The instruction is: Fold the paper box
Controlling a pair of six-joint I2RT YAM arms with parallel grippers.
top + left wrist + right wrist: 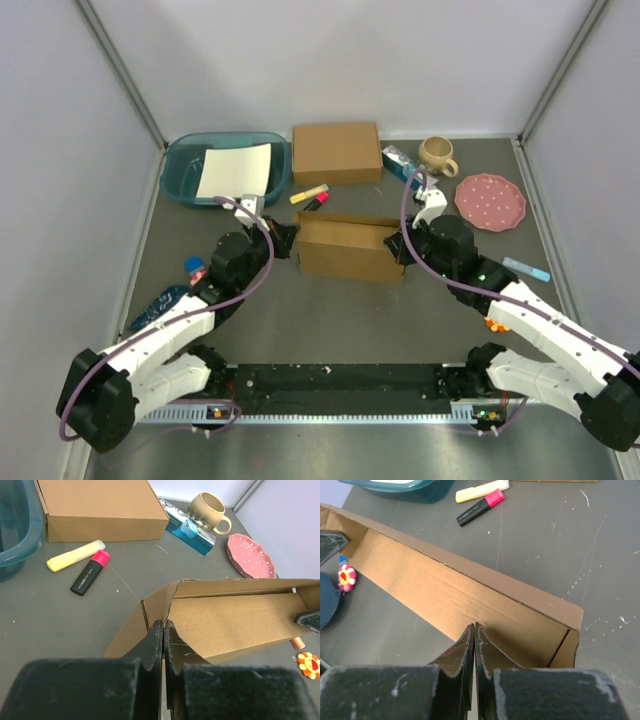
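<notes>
Left fingers (152, 647), right fingers (464, 650) at paper box (345, 255) ends

Matt brown cardboard paper box (348, 255); scuffed matt grey surface (330, 320); glossy pink speckled plate (490, 201) at two o'clock.

Both arms are stretched forward from the near edge and angled inward. The left gripper (287, 240) is pinched shut on the left end of the paper box (345, 255), the right gripper (402, 245) on its right end.
</notes>
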